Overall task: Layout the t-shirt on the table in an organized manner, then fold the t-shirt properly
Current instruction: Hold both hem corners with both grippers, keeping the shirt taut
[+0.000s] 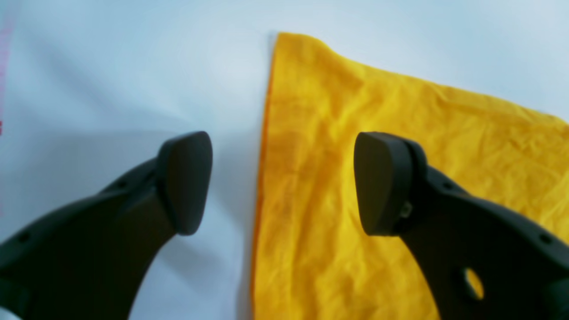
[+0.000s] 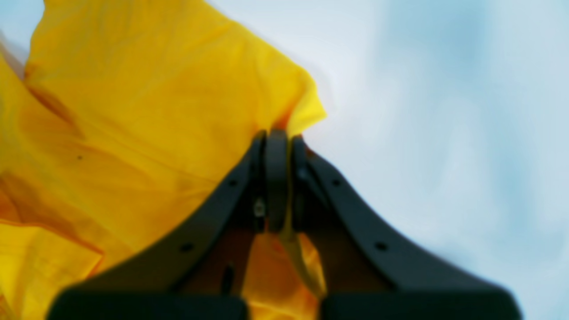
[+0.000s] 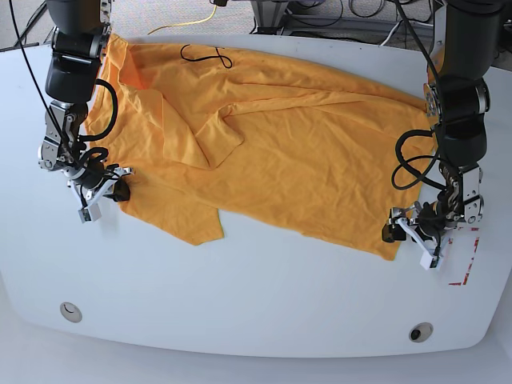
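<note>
The orange-yellow t-shirt point(image 3: 296, 152) lies spread and wrinkled across the white table point(image 3: 256, 304), with a sleeve folded over near the middle left. In the base view my right gripper point(image 3: 117, 190) is at the shirt's left edge. Its wrist view shows this right gripper point(image 2: 278, 140) shut on a pinch of the t-shirt point(image 2: 155, 111), which is lifted off the table point(image 2: 444, 133). My left gripper point(image 3: 410, 234) stands open at the shirt's near right corner. In the left wrist view the left gripper point(image 1: 284, 182) straddles the straight edge of the t-shirt point(image 1: 355, 133), one finger over bare table point(image 1: 111, 66), one over cloth.
A small black line drawing point(image 3: 205, 54) marks the shirt near the far edge. Two round grommets point(image 3: 70, 312) point(image 3: 420, 332) sit near the front edge. Red tape marks point(image 3: 464, 276) lie beside the left gripper. Cables hang behind the table.
</note>
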Robot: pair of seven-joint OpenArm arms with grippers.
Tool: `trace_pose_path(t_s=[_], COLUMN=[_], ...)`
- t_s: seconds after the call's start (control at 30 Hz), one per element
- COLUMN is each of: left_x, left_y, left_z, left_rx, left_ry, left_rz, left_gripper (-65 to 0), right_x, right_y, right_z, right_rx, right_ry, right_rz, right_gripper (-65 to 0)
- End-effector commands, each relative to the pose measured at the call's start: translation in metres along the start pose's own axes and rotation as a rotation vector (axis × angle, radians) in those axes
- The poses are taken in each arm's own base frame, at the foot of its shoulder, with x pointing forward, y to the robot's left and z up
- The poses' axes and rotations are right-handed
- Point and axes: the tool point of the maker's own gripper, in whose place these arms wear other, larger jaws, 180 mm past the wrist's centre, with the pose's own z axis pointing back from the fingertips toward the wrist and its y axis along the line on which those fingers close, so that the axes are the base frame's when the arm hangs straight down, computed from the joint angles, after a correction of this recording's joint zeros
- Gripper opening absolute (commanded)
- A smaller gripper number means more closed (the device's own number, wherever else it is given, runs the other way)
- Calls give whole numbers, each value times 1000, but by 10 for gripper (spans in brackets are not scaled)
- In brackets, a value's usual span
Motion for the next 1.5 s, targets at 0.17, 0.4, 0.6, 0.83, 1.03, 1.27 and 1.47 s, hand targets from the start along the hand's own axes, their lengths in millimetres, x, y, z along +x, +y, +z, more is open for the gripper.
trace_pose_path(t_s=[0.17, 0.4, 0.6, 0.83, 1.03, 1.27, 1.47], left_x=[27, 24, 25, 27, 29, 30, 30], left_y=[-24, -33, -33, -33, -32, -32, -33], left_z=[-7, -11, -10, -10, -10, -10, -10], left_rx=[-48, -64, -63, -63, -62, -62, -64], left_ry=[-57, -49, -52, -59, -62, -64, -67], left_rz=[-36, -45, -44, -43, -43, -43, -44], left_gripper=[-185, -185, -186, -308, -501, -596, -650], right_x=[4, 3, 3, 3, 3, 3, 2], right_y=[-3, -2, -2, -2, -2, -1, -1], right_z=[2, 1, 1, 1, 1, 0, 0], right_rx=[-13, -11, -11, -11, -10, -8, -8], right_ry=[15, 14, 14, 14, 14, 14, 15], right_rz=[19, 17, 17, 17, 17, 16, 15], right_gripper=[-648, -648, -648, -648, -648, -648, -648])
